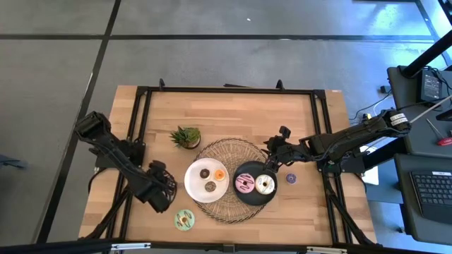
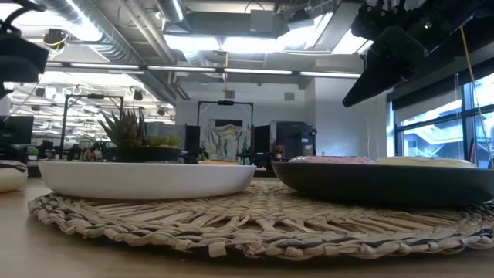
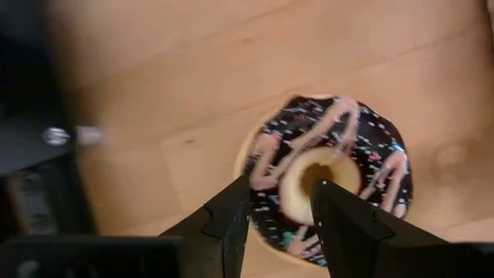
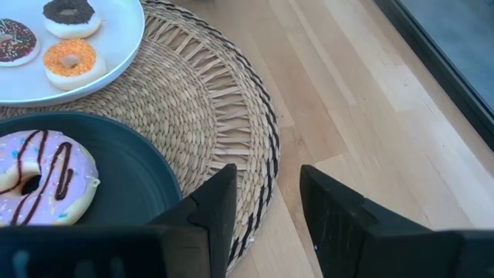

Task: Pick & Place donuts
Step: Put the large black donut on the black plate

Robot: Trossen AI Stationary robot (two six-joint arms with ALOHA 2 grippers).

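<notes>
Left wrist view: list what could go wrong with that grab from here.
1. The left gripper has one finger at the dark sprinkled donut's hole and one at its outer edge, pinching only one side of the ring; the donut may tilt or slip out when lifted.
2. The white plate already holds three small donuts, so a drop there could knock one off.
3. The green donut lies close to the left arm and could get bumped.
</notes>
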